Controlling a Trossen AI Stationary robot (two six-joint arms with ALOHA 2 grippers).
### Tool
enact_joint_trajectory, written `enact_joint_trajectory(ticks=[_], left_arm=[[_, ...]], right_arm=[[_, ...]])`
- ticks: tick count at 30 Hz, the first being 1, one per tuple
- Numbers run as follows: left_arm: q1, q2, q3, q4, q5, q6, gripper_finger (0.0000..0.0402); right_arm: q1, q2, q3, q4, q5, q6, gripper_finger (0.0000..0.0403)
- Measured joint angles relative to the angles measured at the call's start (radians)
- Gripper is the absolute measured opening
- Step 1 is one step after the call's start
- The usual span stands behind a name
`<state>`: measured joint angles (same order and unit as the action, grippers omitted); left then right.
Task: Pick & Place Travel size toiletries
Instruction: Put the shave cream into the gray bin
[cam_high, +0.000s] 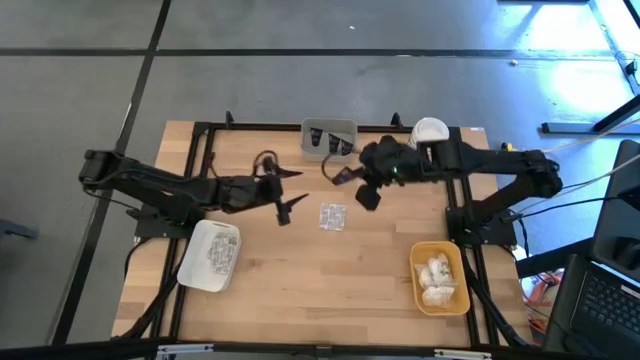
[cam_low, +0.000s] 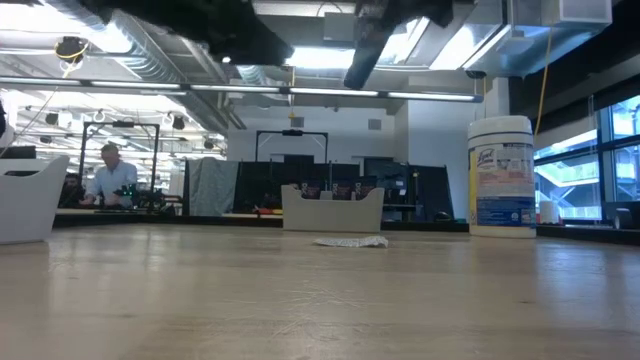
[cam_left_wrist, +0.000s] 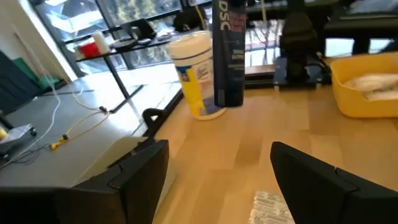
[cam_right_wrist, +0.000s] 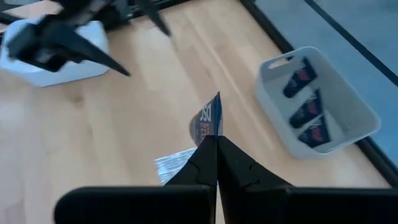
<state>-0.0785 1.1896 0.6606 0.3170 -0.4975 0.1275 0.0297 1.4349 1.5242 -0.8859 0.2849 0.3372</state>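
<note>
A small dark tube (cam_right_wrist: 208, 118) hangs high over the table's far middle, with my right gripper (cam_right_wrist: 216, 142) shut on it; it also shows in the left wrist view (cam_left_wrist: 228, 53). A silvery blister packet (cam_high: 333, 216) lies flat on the wood at the table's middle. To its left my left gripper (cam_high: 291, 194) stands open above the table, its fingers (cam_left_wrist: 134, 177) apart and touching nothing. The grey tray (cam_right_wrist: 320, 102) at the far edge holds three more dark tubes. My right gripper pinches the tube's upper end (cam_right_wrist: 209, 132) between its two fingertips. The fingers slant down from the table's right. The rest of the tube sticks out past the fingertips and hangs below them (cam_low: 363, 58), clear of the table.
A tall white jar (cam_low: 500, 176) with a blue label stands at the far right. The white tray (cam_high: 210, 256) at the near left holds silvery packets. The yellow tray (cam_high: 440, 279) at the near right holds white puffy bundles. A person sits in the room beyond the table.
</note>
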Motion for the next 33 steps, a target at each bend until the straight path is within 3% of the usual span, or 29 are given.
enact_joint_trajectory(ticks=[9,17,22,33], left_arm=[[0.033,-0.163,-0.142,0.050,0.002,-0.018,0.0281],[0.064,-0.209,-0.165,0.070,0.001,0.013,0.0281],[0.066,-0.209,-0.165,0.069,0.001,0.015,0.0281],[0.065,-0.209,-0.165,0.069,0.001,0.009,0.0281]], right_arm=[[-0.256,0.000,0.000,0.014,-0.104,-0.130,0.0000],[-0.437,0.032,0.025,0.037,-0.174,-0.240,0.0000],[-0.523,0.132,0.162,0.012,-0.218,-0.309,0.0000],[-0.627,0.413,0.552,-0.252,-0.225,-0.375,0.0000]])
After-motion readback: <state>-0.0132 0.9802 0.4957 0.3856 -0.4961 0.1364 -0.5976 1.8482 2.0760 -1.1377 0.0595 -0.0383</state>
